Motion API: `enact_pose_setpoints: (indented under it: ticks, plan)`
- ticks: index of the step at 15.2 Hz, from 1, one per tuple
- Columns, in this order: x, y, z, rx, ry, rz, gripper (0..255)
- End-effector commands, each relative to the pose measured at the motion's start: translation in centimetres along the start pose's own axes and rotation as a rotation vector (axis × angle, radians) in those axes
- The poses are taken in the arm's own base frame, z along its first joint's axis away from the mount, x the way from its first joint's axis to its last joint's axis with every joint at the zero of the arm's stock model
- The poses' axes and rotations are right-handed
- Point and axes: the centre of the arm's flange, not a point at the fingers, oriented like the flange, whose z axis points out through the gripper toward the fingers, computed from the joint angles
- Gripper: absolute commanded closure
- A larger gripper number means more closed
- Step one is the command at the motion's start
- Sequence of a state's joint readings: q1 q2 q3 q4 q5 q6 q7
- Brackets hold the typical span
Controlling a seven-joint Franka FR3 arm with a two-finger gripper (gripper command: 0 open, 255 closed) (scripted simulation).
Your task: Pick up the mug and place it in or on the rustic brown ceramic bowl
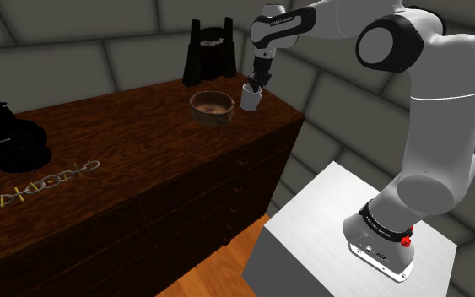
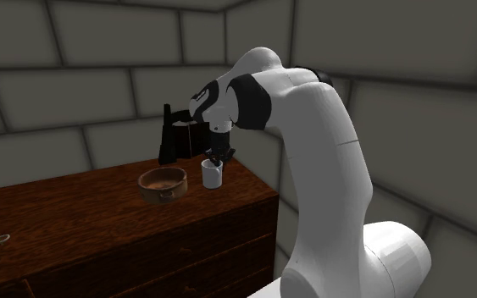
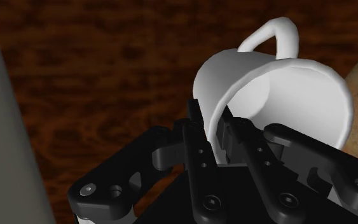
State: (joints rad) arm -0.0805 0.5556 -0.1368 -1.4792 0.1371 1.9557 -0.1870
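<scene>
Hand [image 1: 257,82] is on the white mug [image 1: 250,99], gripping its rim: in the wrist view one finger [image 3: 199,149] sits outside the wall and the other inside, a narrow gap with the wall clamped between them. Mug is upright near the far corner of the desk [image 1: 126,169], base at or just off the dark wood top, can't tell which. Handle is about a quarter turn round the rim from the grip. Brown bowl [image 1: 211,106] sits just beside the mug, to the shoulder view's left of it, not touching. Tall black object [image 1: 208,52] stands behind the bowl by the wall. Further along the desk to the shoulder view's left: a squat black thing [image 1: 16,139] and a chain [image 1: 37,190] lying flat. Arm reaches over from the white stand [image 1: 328,228]
</scene>
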Motion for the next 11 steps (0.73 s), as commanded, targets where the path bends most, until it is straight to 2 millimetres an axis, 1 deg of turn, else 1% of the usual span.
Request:
enact_pose_setpoints:
  ticks: [1, 3, 11]
  plan:
    - [0.0, 0.0, 0.0, 0.000, -0.001, 0.000, 255]
    - [0.0, 0.0, 0.0, 0.000, -0.001, 0.000, 255]
    - [-0.3, -0.3, -4.2, 0.000, -0.001, 0.000, 255]
